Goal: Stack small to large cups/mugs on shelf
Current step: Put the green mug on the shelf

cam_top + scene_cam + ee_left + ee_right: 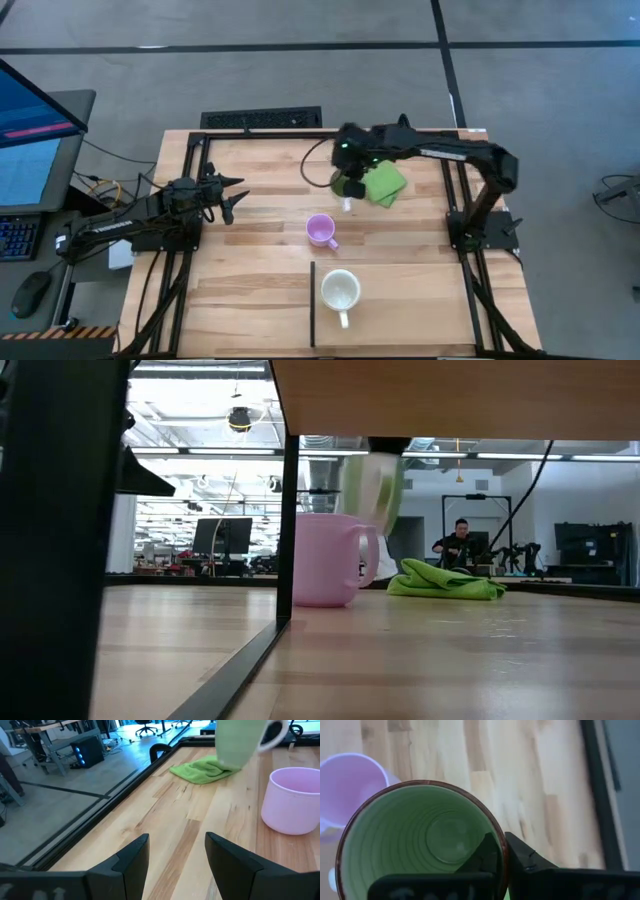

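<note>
Right claw [502, 851] pinching green mug [420, 845] rim, lifted, purple mug [345, 780] beside

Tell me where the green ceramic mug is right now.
The green ceramic mug hangs above the table, pinched at its rim by the right gripper, in the high view beside the green cloth and beyond the light purple mug.

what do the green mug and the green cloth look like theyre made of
Green mug: likely glazed ceramic, with a glossy inside, throwing rings and a brown rim.
Green cloth: soft woven fabric, maybe microfibre, matte and crumpled into folds.
</note>
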Robot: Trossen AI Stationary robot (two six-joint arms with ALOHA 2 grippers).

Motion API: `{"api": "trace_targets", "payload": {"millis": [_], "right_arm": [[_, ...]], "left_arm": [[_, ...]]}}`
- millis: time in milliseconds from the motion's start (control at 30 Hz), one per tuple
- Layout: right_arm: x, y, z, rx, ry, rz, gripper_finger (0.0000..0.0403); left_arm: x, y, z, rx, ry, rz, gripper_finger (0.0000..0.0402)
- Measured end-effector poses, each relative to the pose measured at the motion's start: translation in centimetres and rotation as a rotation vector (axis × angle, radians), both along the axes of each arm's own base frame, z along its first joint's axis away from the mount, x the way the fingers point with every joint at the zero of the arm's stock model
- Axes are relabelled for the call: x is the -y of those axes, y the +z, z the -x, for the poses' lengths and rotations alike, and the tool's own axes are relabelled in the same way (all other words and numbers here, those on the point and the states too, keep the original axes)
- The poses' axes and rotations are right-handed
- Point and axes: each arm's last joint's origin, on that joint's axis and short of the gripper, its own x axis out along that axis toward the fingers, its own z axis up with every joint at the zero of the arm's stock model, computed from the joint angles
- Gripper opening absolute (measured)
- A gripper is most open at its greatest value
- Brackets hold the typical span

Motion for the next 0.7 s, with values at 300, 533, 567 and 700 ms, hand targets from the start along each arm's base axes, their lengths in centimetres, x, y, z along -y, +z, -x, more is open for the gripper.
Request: {"api": "trace_targets", "payload": {"millis": [300,533,567,700], "right_arm": [[-1.9,4.8,5.4,-0.004,-0.155,-0.046,0.0025],[-4.5,5.8,7.6,-0.081,-0.182,-0.048,0.0025],[-5.0,6.0,7.7,-0.086,-0.178,-0.052,0.0025],[-6.8,6.5,8.7,-0.103,-0.172,-0.075,0.0025]], "left_arm": [[0.0,0.0,0.0,0.001,0.0,0.002,0.0185],[0.0,-0.2,0.1,-0.004,0.011,0.045,0.0185],[0.0,-0.3,0.1,-0.007,0.012,0.047,0.0185],[0.0,-0.3,0.1,-0.009,0.012,0.047,0.0185]]}}
